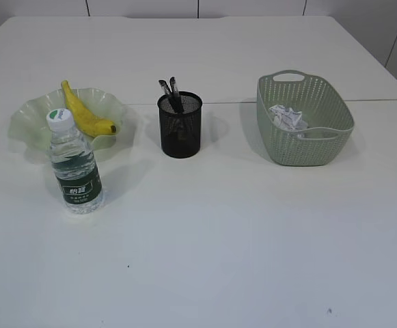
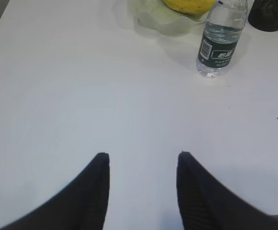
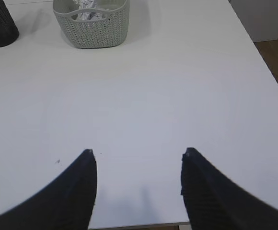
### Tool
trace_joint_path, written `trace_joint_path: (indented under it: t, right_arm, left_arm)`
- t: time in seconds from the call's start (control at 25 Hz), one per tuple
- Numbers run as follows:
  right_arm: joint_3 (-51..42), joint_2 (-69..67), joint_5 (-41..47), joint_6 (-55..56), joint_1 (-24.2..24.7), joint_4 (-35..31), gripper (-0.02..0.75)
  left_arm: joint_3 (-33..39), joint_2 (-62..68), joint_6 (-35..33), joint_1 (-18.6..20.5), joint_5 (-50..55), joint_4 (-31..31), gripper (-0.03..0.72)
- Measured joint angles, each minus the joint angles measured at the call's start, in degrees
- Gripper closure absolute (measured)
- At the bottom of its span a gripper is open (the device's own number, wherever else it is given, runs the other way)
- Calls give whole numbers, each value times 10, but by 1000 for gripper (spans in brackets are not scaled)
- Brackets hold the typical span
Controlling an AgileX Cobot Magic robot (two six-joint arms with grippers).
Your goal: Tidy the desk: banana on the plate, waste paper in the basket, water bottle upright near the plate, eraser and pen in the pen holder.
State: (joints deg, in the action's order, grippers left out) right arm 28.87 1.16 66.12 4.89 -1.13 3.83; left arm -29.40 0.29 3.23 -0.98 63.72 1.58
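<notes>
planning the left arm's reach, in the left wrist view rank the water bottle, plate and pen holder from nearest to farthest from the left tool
1. Water bottle: upright, ahead and right of the left tool.
2. Plate: behind the bottle, holding the banana.
3. Pen holder: top right corner.

Even, bright, diffuse illumination across all three views. In the exterior view, soft shadows fall toward about 2 o'clock from the water bottle (image 1: 75, 164) and the pen holder (image 1: 180, 124), and the basket's shows at its left. The white desk (image 1: 239, 232) reads slightly grey, without hard glare; faint highlights show on the bottle's clear wall. Exterior focus is sharp. In both wrist views the dark fingers (image 2: 93, 191) (image 3: 79, 189) at 6 o'clock are soft and featureless, near-black, with faint shadows between them; distant objects at 12 o'clock appear mildly blurred.
</notes>
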Motion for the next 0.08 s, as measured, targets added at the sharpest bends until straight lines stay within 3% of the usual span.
trace_joint_path:
  t: [0.08]
  right_arm:
    - [0, 0, 0, 0, 0, 0, 313]
  left_arm:
    - [0, 0, 0, 0, 0, 0, 375]
